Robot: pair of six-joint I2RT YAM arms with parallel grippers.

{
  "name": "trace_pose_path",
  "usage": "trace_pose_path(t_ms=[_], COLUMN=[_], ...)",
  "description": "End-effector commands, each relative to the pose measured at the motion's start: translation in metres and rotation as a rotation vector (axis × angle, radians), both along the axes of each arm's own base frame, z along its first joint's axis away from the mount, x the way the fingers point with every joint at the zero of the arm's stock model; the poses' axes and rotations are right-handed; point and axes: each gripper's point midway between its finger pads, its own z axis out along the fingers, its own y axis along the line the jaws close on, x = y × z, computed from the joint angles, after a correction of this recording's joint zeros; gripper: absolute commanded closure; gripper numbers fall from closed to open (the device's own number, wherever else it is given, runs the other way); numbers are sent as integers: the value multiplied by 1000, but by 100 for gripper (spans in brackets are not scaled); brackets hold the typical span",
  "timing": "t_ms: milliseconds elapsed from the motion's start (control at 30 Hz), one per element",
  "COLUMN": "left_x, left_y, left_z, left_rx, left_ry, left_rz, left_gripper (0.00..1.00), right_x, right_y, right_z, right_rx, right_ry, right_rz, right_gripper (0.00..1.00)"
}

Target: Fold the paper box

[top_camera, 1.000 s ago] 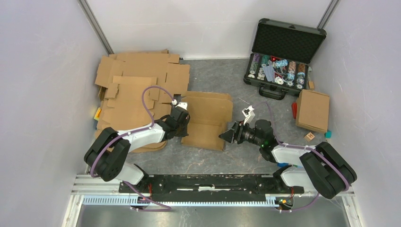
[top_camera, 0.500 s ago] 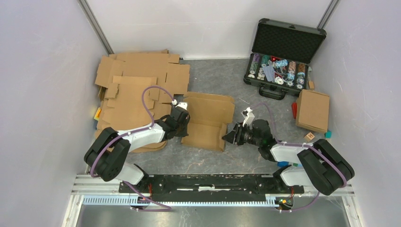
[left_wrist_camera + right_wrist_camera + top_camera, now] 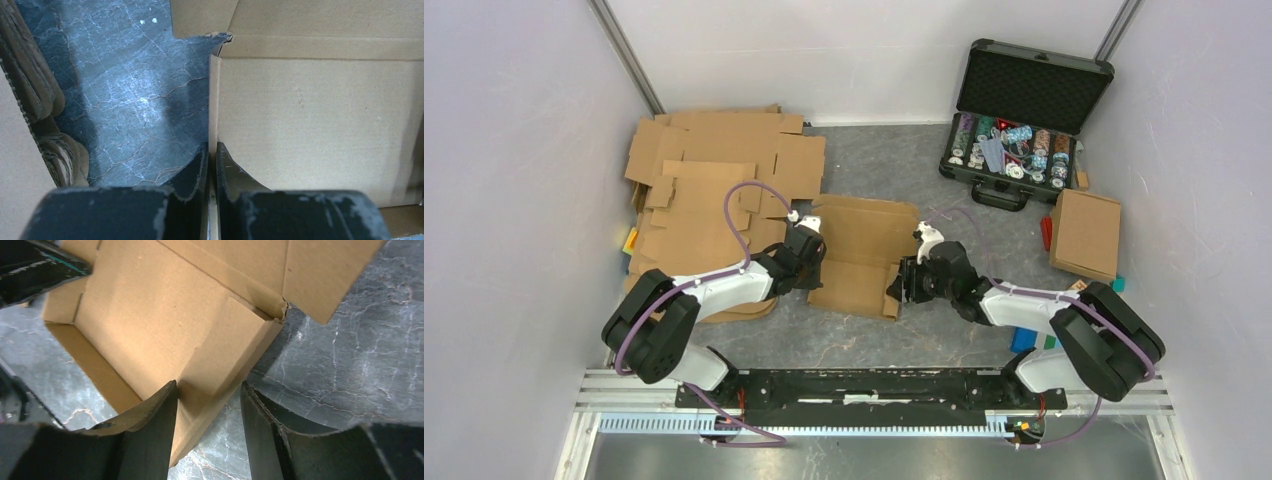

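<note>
Paper box (image 3: 864,250) sits mid-frame in the top view on the table (image 3: 854,340). It's half-formed: base flat, side walls up, lid panel lying open toward the top of the frame. It looks like light corrugated card, stiff across the panels and weak at the creases. Expect it to slide or buckle if you push one side only. Take it by the wall edges, not the flat panels.

Left tool (image 3: 212,150) is clamped on the thin left wall edge, with card pinched between the fingers at bottom centre of the left wrist view. Right tool (image 3: 207,390) is about half open, straddling the right wall. One finger is inside the box, the other outside over the table, and neither is clearly pressing. Close gently, since a hard squeeze likely crushes the card.
</note>
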Motion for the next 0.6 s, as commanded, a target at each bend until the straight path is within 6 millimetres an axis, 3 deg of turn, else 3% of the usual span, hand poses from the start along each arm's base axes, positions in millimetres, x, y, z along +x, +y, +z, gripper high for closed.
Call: trace_pose_path(t_ms=[0,267,433,567], left_x=[7,3,1,2], left_y=[-15,-13,-11,-7], left_z=[14,18,33,35], left_rx=[-55,-87,-84,-76], left_ry=[-40,-60,-137,-148], left_rz=[-21,14,80,108], left_gripper=[98,98,98,98], right_x=[11,18,23,23], right_y=[-15,-28,-37,-45], right_z=[-9,-16,-15,-13], right_rx=[-197,-402,-563,-606], right_ry=[-23,-36,-49,-55], right_rz=[-29,-78,-83,-94], right_gripper=[45,56,59,61])
